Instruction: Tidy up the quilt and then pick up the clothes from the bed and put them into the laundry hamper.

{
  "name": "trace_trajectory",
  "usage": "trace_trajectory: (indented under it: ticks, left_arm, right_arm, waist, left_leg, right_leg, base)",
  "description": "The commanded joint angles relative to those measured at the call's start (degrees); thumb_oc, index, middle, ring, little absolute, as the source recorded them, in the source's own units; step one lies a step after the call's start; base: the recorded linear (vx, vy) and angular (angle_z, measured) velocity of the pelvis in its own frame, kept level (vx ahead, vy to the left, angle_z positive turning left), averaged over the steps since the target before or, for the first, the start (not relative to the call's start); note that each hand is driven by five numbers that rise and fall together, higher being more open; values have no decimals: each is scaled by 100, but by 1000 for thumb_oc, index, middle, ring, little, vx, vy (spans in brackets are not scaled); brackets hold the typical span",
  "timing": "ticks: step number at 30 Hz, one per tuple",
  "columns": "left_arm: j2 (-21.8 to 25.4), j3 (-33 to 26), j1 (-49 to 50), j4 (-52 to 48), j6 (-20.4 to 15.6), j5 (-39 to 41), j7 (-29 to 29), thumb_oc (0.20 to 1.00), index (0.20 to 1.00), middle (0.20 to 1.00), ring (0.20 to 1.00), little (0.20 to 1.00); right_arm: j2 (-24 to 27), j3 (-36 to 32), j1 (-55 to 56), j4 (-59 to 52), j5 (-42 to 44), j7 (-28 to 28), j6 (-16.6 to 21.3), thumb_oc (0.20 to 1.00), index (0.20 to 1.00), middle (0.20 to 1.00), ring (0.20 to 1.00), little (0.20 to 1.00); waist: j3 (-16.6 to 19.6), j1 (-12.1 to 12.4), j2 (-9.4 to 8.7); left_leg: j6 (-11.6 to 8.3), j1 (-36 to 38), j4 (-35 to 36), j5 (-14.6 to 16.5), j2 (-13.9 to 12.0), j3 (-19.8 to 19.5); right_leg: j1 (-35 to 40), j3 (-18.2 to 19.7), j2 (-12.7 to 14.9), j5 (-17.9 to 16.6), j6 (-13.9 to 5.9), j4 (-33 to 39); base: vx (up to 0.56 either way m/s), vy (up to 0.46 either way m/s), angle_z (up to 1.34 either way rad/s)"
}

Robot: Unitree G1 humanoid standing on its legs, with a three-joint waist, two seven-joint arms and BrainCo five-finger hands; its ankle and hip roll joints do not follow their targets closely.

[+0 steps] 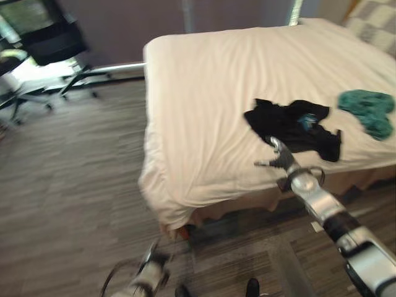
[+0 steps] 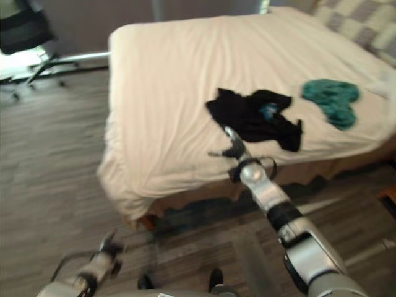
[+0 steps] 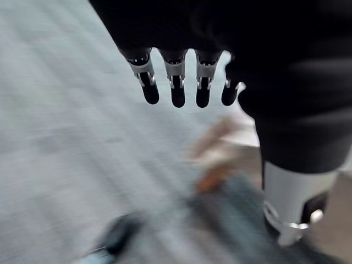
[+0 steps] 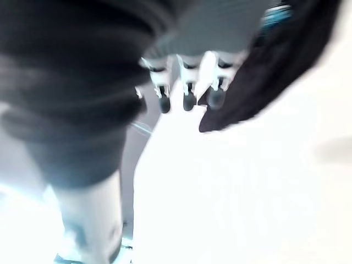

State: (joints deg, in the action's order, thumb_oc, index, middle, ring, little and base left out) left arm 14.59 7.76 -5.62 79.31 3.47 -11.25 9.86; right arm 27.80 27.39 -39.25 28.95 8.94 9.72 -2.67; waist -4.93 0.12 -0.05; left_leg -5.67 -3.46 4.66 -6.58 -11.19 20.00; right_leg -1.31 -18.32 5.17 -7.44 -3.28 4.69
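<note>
Just beyond the right hand (image 1: 279, 157) (fingers straight) lies the black garment (image 1: 291, 125).

The right arm is built of silver-grey segments split by a black band, with a dark collar at the wrist and a thin black cable looping beside it. The right hand (image 2: 234, 148) is slim and silver, with pale fingers (image 4: 187, 91) ending in dark tips. The left hand (image 1: 150, 267) wears a dark ribbed cover — below it, a row of silver fingers (image 3: 177, 82) with glossy black tips, and a silver-grey thumb.
</note>
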Motion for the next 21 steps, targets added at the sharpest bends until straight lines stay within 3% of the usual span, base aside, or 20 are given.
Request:
trace_trajectory:
  ticks: [1,2,3,6,8,10,11,12,16,18,21]
  left_arm:
    - [517,287,72,370,23,253,13,1000,1000,1000,1000,1000]
    - [586,330,24,374,-12,277,20,1000,1000,1000,1000,1000]
    - [777,527,-204,303,-130,360,37,1000,1000,1000,1000,1000]
    - [838,670,-371,235,-211,400,48,1000,1000,1000,1000,1000]
    - [887,1328,-834,-179,-423,344,58,1000,1000,1000,1000,1000]
    - [877,1608,-1032,-336,-461,286,52,1000,1000,1000,1000,1000]
    - [803,2036,-1436,-601,-504,272,76,1000,1000,1000,1000,1000]
    - [802,2038,-1439,-600,-504,273,76,1000,1000,1000,1000,1000]
    - [477,2460,-1951,-1126,-583,342,157,1000,1000,1000,1000,1000]
    - [437,2480,-1956,-1246,-581,309,158,1000,1000,1000,1000,1000]
    - [216,2452,-1879,-1387,-610,181,136,1000,1000,1000,1000,1000]
  right_arm:
    - [-219,-285,-1398,622,97,65,234,620,620,620,620,620]
    - [-235,-203,-1734,853,185,48,258,200,200,200,200,200]
    - [-350,72,-2623,1425,489,-101,377,200,200,200,200,200]
    - [-412,152,-2951,1694,705,-180,462,200,200,200,200,200]
    - [-506,403,-3592,2266,1112,-336,617,200,200,200,200,200]
    - [-582,435,-3723,2556,1250,-419,644,200,200,200,200,200]
    - [-708,504,-3672,2902,1477,-575,641,200,200,200,200,200]
    - [-706,504,-3674,2904,1478,-576,642,200,200,200,200,200]
    - [-1434,615,-2603,2813,1899,-1077,577,200,200,200,200,200]
    - [-1643,724,-2171,2643,1937,-1183,534,200,200,200,200,200]
    - [-2359,1437,-480,1932,2027,-1713,438,200,200,200,200,200]
  waist:
    - [-854,568,-247]
    - [-917,654,-229]
    - [-1150,880,-137]
    - [-1240,949,-84]
    - [-1496,1113,73]
    - [-1553,1193,141]
    - [-1677,1258,274]
    - [-1668,1259,273]
    - [-1784,1221,457]
    - [-1791,1177,460]
    - [-1764,968,372]
  left_leg:
    - [-148,47,34,-179,-155,22]
    - [-158,-66,34,-215,-152,-32]
    - [-195,-432,34,-340,-168,-199]
    - [-199,-635,34,-407,-165,-264]
    - [-224,-1071,21,-536,-127,-379]
    - [-227,-1292,-45,-577,-107,-409]
    - [-233,-1620,-149,-613,-73,-426]
    - [-232,-1634,-155,-612,-73,-428]
    - [-136,-1954,-286,-585,37,-473]
    - [-116,-1907,-269,-565,60,-462]
    - [-54,-1554,-179,-433,127,-361]
  right_leg:
    - [-376,3,435,-14,-245,-220]
    - [-455,-46,448,-17,-255,-248]
    - [-769,-146,497,-23,-282,-390]
    - [-961,-164,529,-27,-289,-469]
    - [-1448,-212,609,2,-312,-751]
    - [-1649,-238,651,14,-322,-855]
    - [-1981,-293,743,28,-334,-1047]
    - [-1995,-293,745,31,-334,-1055]
    - [-2411,-235,892,36,-348,-1330]
    - [-2378,-204,895,19,-355,-1296]
    - [-2038,-131,901,-21,-360,-1042]
  base:
    - [-108,1,94]
    - [-148,36,97]
    - [-148,36,79]
    - [-103,33,32]
    - [-126,46,46]
    - [-118,46,19]
    - [-120,43,7]
    - [-113,58,12]
    - [-45,86,9]
    - [21,52,-6]
    - [57,70,0]
